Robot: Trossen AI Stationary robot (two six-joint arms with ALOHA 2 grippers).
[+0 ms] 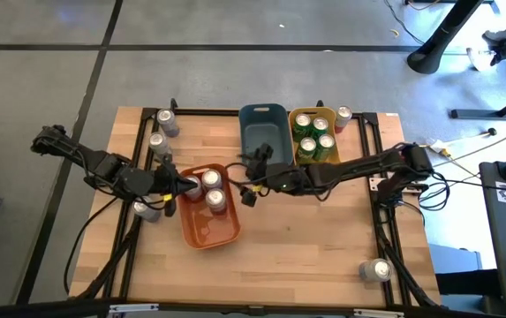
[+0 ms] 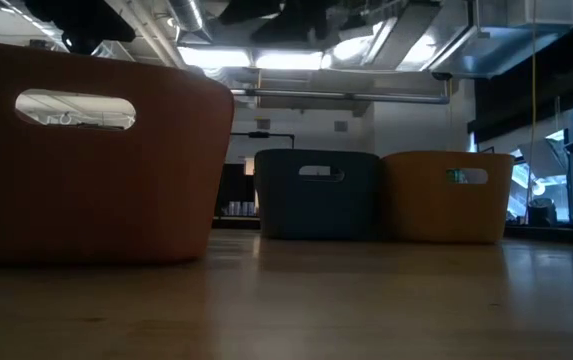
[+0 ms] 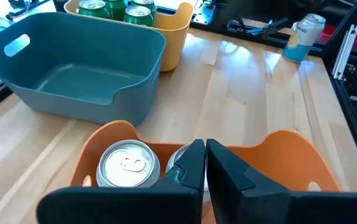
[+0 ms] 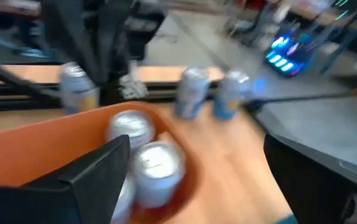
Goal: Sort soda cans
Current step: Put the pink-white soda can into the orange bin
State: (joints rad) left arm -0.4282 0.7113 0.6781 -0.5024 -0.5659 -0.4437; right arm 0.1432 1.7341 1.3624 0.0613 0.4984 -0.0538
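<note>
The left gripper, jaws pressed together, hovers at the orange plastic bin; the right gripper is spread. It should next approach a silver-topped aluminium can squarely.

My left arm reaches in from the table's left edge, bent at the elbow, with the forearm running toward the middle. My left gripper sits at the end of it, pointing toward the table's centre; in my left wrist view its fingers are pressed together with only a thin slit between them. My right arm comes in from the right edge, stretched long and nearly straight across the table. My right gripper faces the left one, close to it but apart. Its fingers stand wide apart.
</note>
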